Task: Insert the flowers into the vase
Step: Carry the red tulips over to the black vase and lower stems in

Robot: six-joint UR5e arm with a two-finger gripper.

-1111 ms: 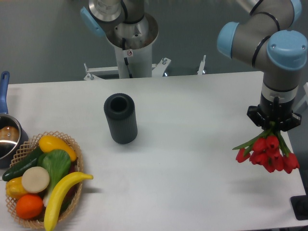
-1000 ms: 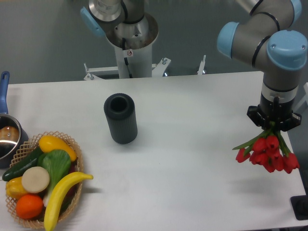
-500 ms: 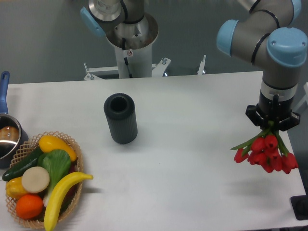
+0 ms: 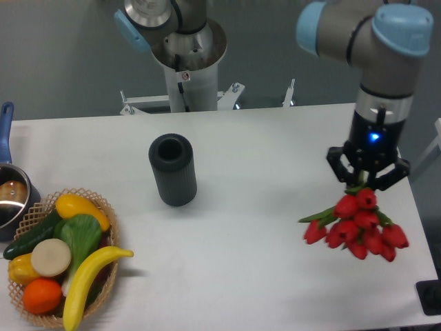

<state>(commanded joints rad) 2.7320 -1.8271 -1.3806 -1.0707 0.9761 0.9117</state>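
we've just lifted and swung left | tool clamped on the flowers, buds hanging down | vase waits well off at 9 o'clock

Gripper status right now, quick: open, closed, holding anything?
Gripper: closed on the flowers, holding them by the stems, buds hanging down above the table.
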